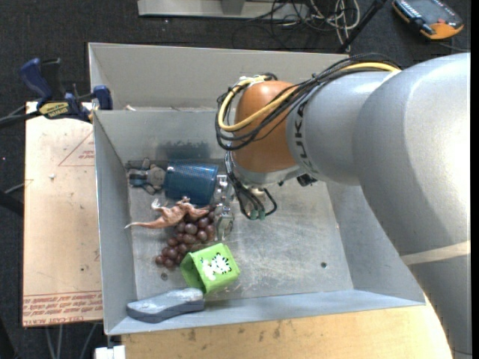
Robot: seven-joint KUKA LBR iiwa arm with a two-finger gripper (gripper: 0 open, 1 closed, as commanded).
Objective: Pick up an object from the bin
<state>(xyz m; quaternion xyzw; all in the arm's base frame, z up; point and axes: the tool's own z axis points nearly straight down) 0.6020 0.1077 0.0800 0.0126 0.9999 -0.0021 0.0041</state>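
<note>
Gripper (224,209) is low in the bin (314,268), at the right edge of the heap, just beside a blue cup (191,182) lying on its side and a bunch of dark grapes (185,239). Whether it is open or closed cannot be told, and no hold is confirmed. A tan dinosaur (169,216) and a green cube (211,268) lie near. The arm enters from the right, wrist pointing down.

Cup (191,182) behind dinosaur (174,215), grapes (185,239) before it, cube (212,269) before grapes, gripper (223,209) right of dinosaur.
</note>
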